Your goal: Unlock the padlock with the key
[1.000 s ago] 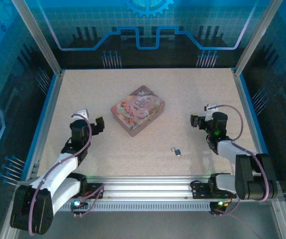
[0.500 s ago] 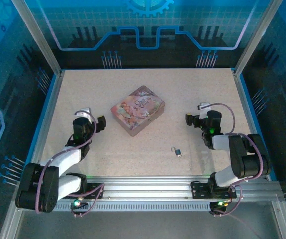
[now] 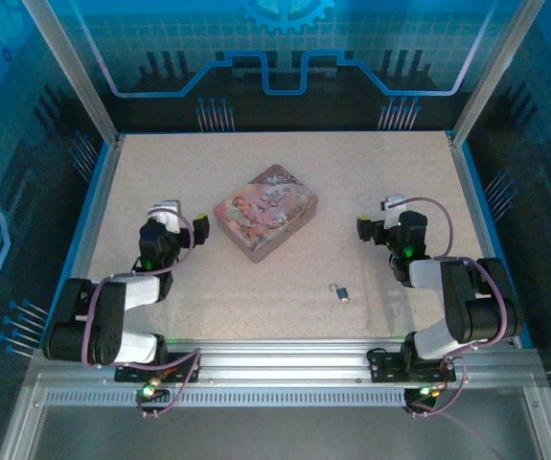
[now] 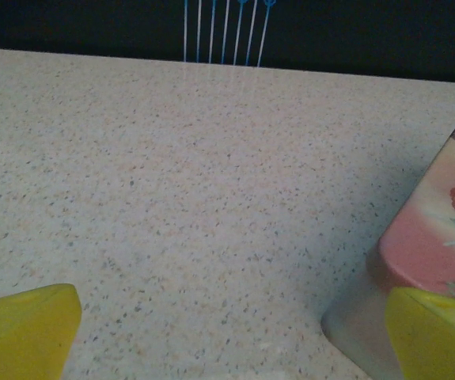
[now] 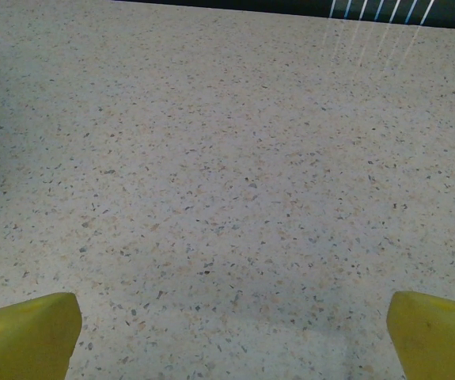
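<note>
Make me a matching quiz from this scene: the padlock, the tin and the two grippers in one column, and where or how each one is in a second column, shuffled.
Column one
1. padlock
2. pink tin
3. left gripper
4. right gripper

Column two
A. open, over bare table on the right side
B. small, lying toward the near edge
C. open, beside a corner of the tin
D. resting mid-table, turned at an angle

Pairs: 1-B, 2-D, 3-C, 4-A
</note>
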`<act>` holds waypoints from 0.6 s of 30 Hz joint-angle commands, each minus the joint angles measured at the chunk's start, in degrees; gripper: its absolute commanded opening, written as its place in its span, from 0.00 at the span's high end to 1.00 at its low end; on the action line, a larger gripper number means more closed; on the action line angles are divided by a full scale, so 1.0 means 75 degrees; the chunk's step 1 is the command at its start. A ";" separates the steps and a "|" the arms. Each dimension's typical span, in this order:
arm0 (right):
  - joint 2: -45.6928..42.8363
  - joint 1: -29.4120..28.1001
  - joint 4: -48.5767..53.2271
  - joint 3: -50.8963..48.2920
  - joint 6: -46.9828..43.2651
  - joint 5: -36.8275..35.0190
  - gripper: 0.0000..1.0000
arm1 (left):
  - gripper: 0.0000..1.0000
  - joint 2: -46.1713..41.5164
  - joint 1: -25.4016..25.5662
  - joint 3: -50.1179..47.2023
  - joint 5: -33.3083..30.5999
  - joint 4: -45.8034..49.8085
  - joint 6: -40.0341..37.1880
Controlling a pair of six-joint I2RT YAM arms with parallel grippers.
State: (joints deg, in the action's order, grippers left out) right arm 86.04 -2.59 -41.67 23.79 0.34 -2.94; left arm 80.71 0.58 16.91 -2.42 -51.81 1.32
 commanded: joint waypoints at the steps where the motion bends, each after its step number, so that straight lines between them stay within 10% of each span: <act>1: 0.0024 -0.0065 -0.0221 0.0121 -0.0086 -0.0018 0.00 | 0.01 0.0967 -0.0147 -0.0331 0.0457 -0.1944 -0.0211; 18: 0.0024 -0.0084 -0.0221 0.0121 -0.0091 -0.0040 0.00 | 0.01 0.1087 -0.0323 0.0663 0.0454 -0.0123 -0.0065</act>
State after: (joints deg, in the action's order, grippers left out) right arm 86.04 -2.59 -41.65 23.79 0.34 -2.96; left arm 89.49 -1.34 21.63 -0.12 -53.47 1.10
